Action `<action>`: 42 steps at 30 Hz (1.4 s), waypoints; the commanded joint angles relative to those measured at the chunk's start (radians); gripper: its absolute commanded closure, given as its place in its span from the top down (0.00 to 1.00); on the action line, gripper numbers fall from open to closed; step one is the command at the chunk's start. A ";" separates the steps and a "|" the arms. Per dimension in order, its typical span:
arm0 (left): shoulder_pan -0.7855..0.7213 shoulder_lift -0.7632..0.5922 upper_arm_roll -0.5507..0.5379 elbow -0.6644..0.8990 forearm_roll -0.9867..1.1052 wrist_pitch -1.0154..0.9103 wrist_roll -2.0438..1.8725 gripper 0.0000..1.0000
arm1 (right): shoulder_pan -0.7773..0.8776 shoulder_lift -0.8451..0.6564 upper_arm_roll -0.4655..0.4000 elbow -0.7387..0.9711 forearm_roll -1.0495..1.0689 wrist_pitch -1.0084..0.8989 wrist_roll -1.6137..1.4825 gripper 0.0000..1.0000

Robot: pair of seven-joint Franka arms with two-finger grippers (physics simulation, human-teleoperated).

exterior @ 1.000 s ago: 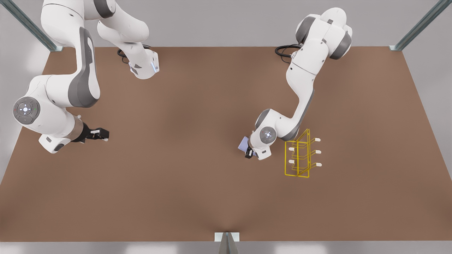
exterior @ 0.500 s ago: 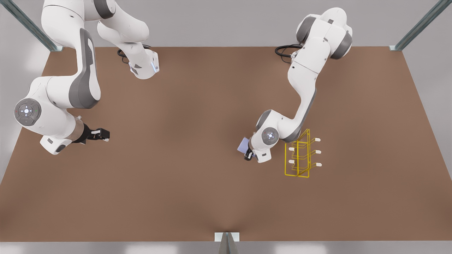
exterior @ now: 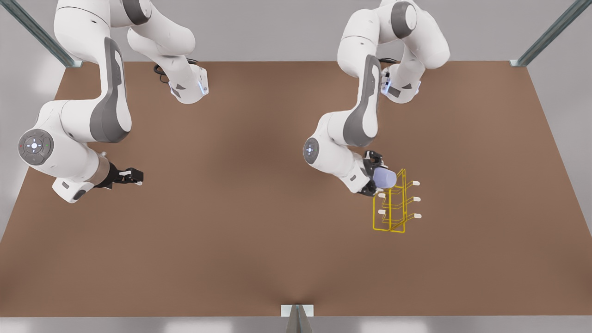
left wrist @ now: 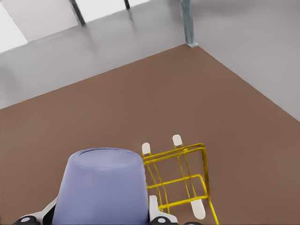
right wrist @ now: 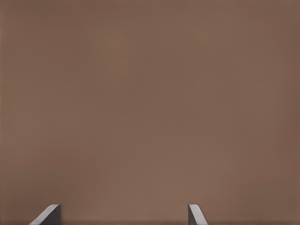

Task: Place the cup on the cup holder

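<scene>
I have the left gripper (exterior: 373, 177) closed on the cup (exterior: 385, 177), one finger on each side of its wall, and I am at the presenting step: the cup is carried, off the table (exterior: 259, 259), and brought up against the cup holder (exterior: 392, 207). In the front view the cup sits at the rack's far end, on its left side, overlapping the top of the yellow wire frame; I cannot tell from that view whether it touches the wire.

The cup lies roughly on its side. Its long axis runs left to right across the table, with the narrower closed base pointing right, toward the rack, and the wider end back in the gripper. In the left wrist view the base (left wrist: 104, 157) faces away from the camera, with the rack's white-tipped pegs (left wrist: 146, 148) just beyond it.

In my judgement the seat is not yet made: no peg is inside the cup. The next move calls for turning the open mouth toward a peg, lining the axis up with it, sliding on, then releasing. The thin frame could tip if nudged.

The right gripper (exterior: 132, 175) waits well apart at the left of the table, above bare surface, its fingers (right wrist: 47, 216) spread and holding nothing.
</scene>
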 commanded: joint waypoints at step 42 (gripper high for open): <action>0.207 -0.203 0.064 0.140 -0.404 -0.307 1.156 1.00 | -0.008 0.014 -0.001 0.000 -0.001 0.109 -0.016 1.00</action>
